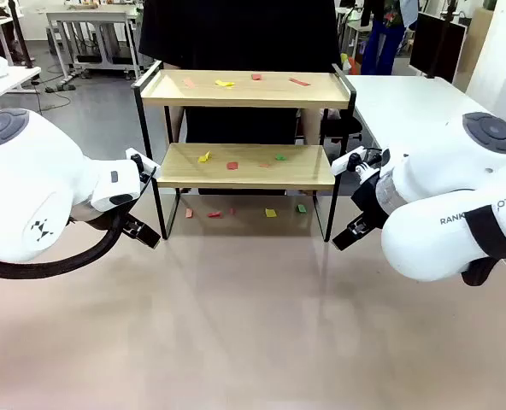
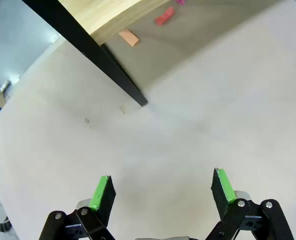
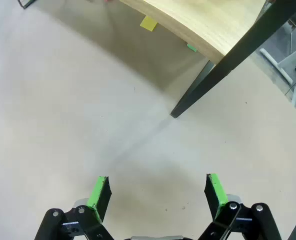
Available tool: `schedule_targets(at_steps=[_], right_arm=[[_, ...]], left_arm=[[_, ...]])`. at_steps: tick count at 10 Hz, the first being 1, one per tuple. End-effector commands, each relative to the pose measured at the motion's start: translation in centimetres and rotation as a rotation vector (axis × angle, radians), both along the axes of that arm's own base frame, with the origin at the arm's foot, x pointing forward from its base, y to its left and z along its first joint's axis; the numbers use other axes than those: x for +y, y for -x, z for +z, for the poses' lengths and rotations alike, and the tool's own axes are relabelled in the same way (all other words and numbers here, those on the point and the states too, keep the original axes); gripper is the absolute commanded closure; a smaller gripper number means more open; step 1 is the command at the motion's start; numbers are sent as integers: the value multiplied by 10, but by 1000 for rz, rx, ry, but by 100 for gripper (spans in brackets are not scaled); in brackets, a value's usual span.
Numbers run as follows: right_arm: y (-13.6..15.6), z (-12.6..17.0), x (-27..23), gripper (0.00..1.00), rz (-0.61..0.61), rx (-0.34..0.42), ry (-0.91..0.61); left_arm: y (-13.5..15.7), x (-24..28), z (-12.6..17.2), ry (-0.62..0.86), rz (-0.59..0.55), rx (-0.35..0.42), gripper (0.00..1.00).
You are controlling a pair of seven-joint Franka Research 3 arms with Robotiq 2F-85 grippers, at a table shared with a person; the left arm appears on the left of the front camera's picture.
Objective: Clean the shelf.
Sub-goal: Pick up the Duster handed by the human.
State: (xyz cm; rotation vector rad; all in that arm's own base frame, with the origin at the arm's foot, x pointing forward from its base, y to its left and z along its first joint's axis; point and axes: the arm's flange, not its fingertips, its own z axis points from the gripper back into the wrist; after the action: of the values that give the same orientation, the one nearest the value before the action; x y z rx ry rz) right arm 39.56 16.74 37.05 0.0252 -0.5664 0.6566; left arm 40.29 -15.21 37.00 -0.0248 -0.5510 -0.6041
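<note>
Shelf (image 1: 253,102) sits far-middle on the table (image 1: 253,333), long axis left–right, open front facing the robot. Coloured scraps (image 1: 225,83) on both boards and underneath. Left gripper (image 2: 163,187) is near the front-left leg (image 2: 103,63), right gripper (image 3: 155,192) near the front-right leg (image 3: 213,77) — both with pads apart, empty. Bare tabletop in front.

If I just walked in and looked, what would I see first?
Probably the shelf in the middle of the table, with little coloured scraps sprinkled on both boards and underneath it. Next, the left tool and right tool, both open and empty, low over the table by its front legs.
</note>
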Motion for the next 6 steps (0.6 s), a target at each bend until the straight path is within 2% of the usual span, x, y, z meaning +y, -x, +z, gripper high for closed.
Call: schedule_targets(at_steps=[1, 6], right_arm=[[0, 0, 0, 0, 0, 0, 0], [0, 0, 0, 0, 0, 0, 0]], left_arm=[[0, 0, 0, 0, 0, 0, 0], [0, 0, 0, 0, 0, 0, 0]])
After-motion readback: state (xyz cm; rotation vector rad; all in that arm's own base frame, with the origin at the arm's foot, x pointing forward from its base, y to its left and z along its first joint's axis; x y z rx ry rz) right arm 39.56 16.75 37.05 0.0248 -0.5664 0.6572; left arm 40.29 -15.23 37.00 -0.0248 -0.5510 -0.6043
